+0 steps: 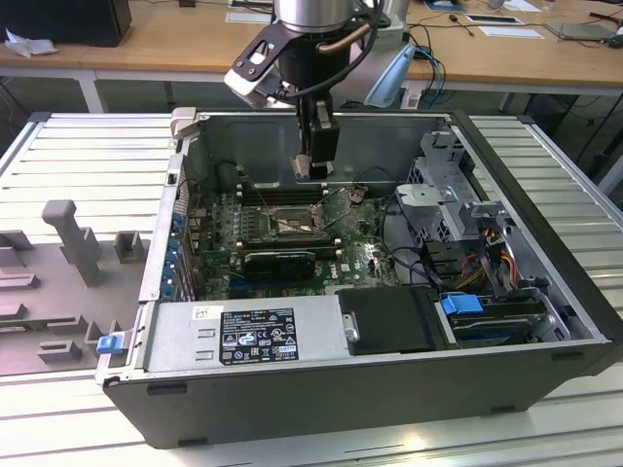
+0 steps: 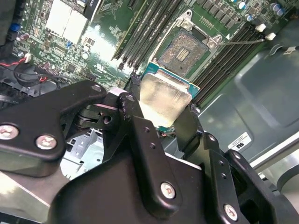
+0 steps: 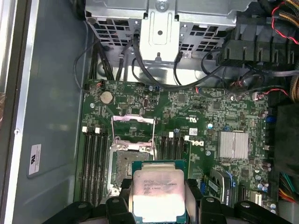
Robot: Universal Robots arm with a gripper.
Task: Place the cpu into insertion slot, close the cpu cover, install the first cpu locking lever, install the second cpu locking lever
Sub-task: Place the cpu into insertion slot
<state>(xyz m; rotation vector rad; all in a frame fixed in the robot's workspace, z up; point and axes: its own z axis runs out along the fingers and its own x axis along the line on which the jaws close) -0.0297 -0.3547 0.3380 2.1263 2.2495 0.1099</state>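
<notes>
Silvery square cpu [image 3: 158, 191] in black fingers [image 3: 194, 193], dark insertion slot [image 2: 183, 49] uncovered

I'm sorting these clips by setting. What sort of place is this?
Likely a robotics lab or workshop: an opened computer case lies on a ribbed metal table, wooden desks stand behind, and the gripper holds the cpu above the motherboard.

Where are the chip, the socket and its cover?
chip [image 3: 159, 191]: first wrist view, middle of metal face.
socket [image 2: 183, 49]: second wrist view, dark centre.
cover [image 3: 134, 119]: first wrist view, one frame bar.
</notes>
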